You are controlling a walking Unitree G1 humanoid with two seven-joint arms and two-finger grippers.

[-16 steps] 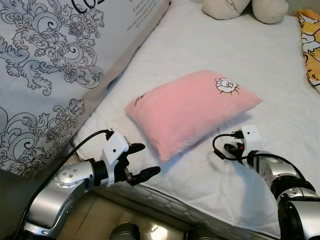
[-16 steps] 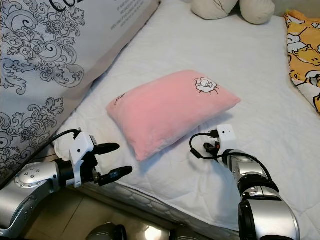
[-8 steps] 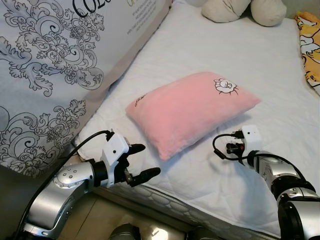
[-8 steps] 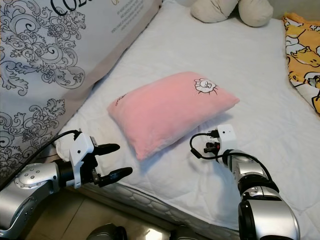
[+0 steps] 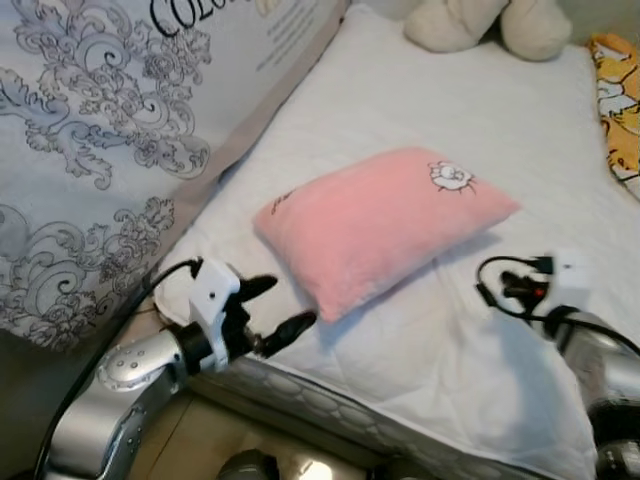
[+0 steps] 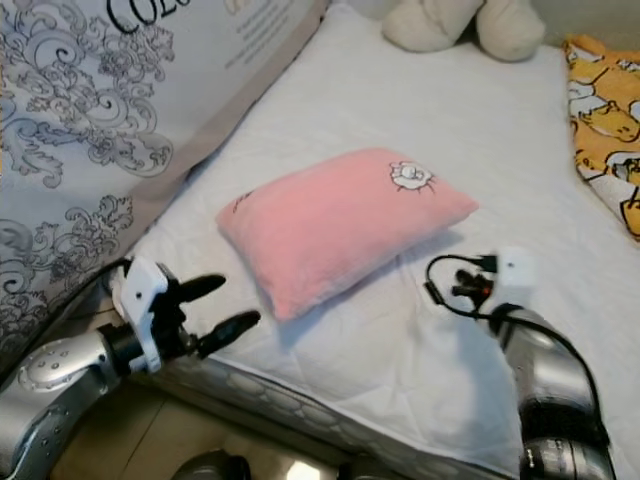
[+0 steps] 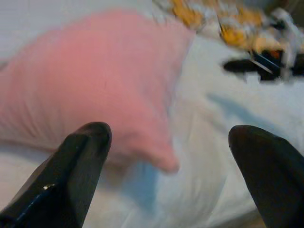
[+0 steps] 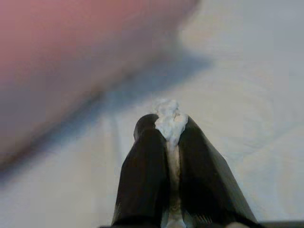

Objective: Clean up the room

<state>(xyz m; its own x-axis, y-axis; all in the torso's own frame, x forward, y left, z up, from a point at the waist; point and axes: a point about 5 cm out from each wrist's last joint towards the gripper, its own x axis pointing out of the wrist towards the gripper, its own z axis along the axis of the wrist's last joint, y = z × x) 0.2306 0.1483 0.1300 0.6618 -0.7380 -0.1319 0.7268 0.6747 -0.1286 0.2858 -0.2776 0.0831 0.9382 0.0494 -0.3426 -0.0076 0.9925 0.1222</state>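
A pink pillow with a small cartoon print lies at an angle on the white bed. My left gripper is open at the bed's near left edge, its fingertips just short of the pillow's near corner; the left wrist view has the pillow between its spread fingers. My right arm's wrist is held above the sheet to the right of the pillow. In the right wrist view my right gripper is shut on a small white crumpled wad well above the sheet.
A big grey-patterned bedding bag leans along the bed's left side. A beige plush toy sits at the far end, and a yellow printed cloth lies at the right edge. Tan floor shows below the mattress.
My left gripper has hardly moved from its place by the pillow's near corner. My right wrist has moved up and to the right, away from the pillow. The pillow has stayed put.
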